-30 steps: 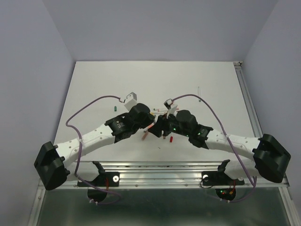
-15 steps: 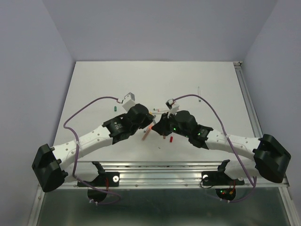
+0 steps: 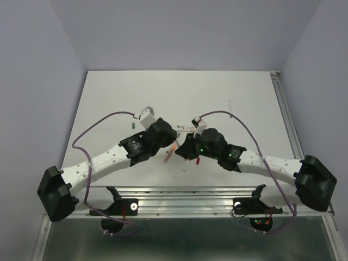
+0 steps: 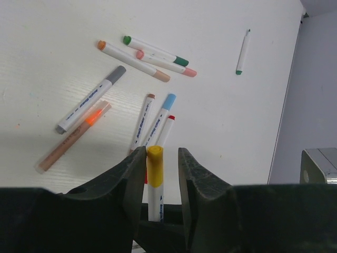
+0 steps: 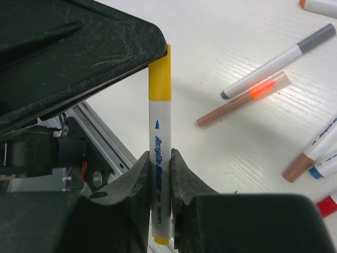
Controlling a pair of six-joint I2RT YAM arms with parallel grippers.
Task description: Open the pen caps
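Fingers of the right gripper (image 5: 159,158) pinch the white barrel of a pen (image 5: 159,129), holding it in the air above the table (image 4: 47,31). The pen's yellow cap (image 4: 155,166) sits between the fingers of the left gripper (image 4: 160,153). These stand slightly spread around the cap, with a gap on one side, so they are not clamping it. The cap is not yet off. Several other pens (image 4: 136,58) lie scattered below with their coloured caps on. A small green piece (image 3: 132,124) and a red piece (image 3: 198,161), possibly loose caps, lie nearby, so most of the work seems left. The left arm (image 3: 109,157) and right arm (image 3: 266,163) reach inward from the near corners, wrists meeting over the table's middle.
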